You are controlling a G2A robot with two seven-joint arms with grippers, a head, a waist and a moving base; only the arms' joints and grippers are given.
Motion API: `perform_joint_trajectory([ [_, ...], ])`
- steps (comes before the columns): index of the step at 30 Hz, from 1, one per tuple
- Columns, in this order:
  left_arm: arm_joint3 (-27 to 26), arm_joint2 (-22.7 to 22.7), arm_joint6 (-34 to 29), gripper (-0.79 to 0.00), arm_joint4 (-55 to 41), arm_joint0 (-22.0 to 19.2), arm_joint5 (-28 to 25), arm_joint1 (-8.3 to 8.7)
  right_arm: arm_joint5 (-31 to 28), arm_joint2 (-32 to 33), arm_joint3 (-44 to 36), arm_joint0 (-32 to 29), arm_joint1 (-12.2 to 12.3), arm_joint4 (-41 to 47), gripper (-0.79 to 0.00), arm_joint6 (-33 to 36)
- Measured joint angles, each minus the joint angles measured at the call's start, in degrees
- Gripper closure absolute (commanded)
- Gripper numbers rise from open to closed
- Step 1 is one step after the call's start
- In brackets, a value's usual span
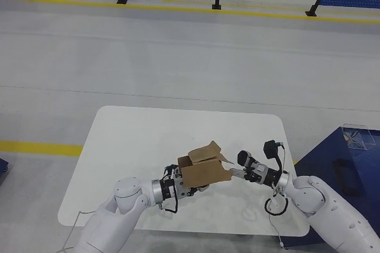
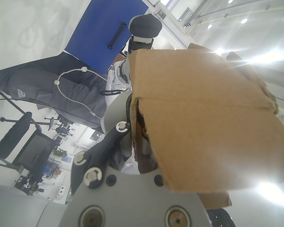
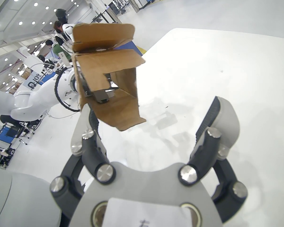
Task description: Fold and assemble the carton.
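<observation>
Plainly, the risk lies in how little holds the carton (image 1: 204, 166). It hangs in the air over the near part of the tabletop (image 1: 145, 133), between the two arms. The left claw (image 1: 182, 181) looks clamped on one thin cardboard wall at the carton's far end, and nothing supports it from below. The right claw (image 3: 151, 106) sits just before the open end with its fingers (image 3: 215, 119) well apart and gripping nothing; the other finger is just beside the lower flap (image 3: 123, 116). A push on any flap from that side would probably lever the carton around the single grip, so it could twist, slip out and drop to the tabletop. The pinched wall could also buckle, since the cardboard looks frayed at its corners. A flap caught by the near finger might bend outward instead of in, or the flaps could close in the wrong order. The carton's long axis runs roughly from one arm to the other, a little tilted. Its open mouth faces the right claw, with the upper flap (image 3: 104, 34) standing up and the other flaps splayed outward.
</observation>
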Motion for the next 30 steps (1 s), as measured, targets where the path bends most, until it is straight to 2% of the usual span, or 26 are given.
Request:
perform_joint_trajectory([
  [12,-2.9,0.4,-3.0,0.000,2.9,1.4,-1.6,0.59,5.4,-2.6,2.5,2.7,-3.2,-4.6,-0.785,-0.7],
  [20,-4.3,0.5,-4.4,0.000,3.9,2.7,-2.2,1.01,5.5,-3.5,3.7,3.7,-5.1,-5.3,-0.785,-1.1],
  [25,-3.8,0.5,-4.6,0.000,3.8,2.7,-2.3,1.11,4.2,-1.4,4.7,3.3,-5.1,-4.7,-0.785,-1.3],
  [30,-3.2,0.5,-4.1,0.000,4.1,2.5,-3.1,1.15,1.2,3.7,2.2,0.6,-3.9,-2.3,-0.785,-1.3],
])
